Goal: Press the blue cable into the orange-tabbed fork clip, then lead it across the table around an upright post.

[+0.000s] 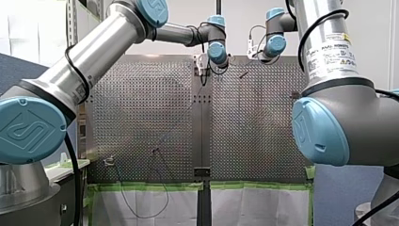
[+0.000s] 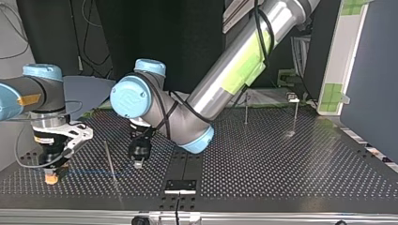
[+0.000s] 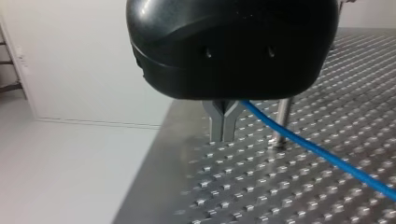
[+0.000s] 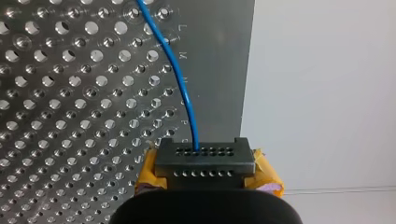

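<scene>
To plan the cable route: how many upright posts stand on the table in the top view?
3: one post beside my left gripper; two posts near the far edge at the view's right. Arms may hide others.

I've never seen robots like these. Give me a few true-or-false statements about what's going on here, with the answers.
1. The blue cable leads out from my right gripper, which has yellow pads. True.
2. A person's hand steadies the cable. False: no person shows; only the two arms are over the table.
3. In the top view, both grippers work in the view's right half. False: my left gripper and my right gripper are both in its left half.
4. Thin upright posts stand on the table. True.
5. The table is smooth, solid wood. False: it is metal, dotted all over with holes.
</scene>
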Action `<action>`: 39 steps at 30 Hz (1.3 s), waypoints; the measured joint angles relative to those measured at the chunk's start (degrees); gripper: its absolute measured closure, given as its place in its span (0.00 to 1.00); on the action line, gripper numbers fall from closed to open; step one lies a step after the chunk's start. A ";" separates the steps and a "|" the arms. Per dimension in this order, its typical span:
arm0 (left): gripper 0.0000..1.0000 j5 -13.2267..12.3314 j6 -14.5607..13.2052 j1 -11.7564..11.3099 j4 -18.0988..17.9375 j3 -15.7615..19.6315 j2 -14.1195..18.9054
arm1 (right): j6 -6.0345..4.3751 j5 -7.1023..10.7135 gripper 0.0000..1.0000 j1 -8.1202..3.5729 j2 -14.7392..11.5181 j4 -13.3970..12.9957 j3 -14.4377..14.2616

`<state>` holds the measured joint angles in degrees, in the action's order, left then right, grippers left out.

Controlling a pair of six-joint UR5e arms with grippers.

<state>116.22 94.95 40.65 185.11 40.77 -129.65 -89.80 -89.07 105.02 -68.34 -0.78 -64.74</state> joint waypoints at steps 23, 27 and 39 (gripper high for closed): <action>1.00 -0.52 -0.20 -0.19 1.86 -6.53 -8.80 | -4.43 4.52 1.00 -3.75 1.38 -0.29 -0.42; 1.00 -0.92 -0.22 -0.39 0.46 -4.63 -8.87 | -5.58 5.23 1.00 -4.02 1.40 -0.36 -1.76; 1.00 -1.44 -0.25 -0.92 -1.45 -1.04 -8.90 | -6.58 5.16 1.00 -4.57 1.55 -2.70 -7.26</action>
<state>114.78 94.70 39.73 183.65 39.73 -138.55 -96.38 -83.91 100.45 -66.79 -3.48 -72.01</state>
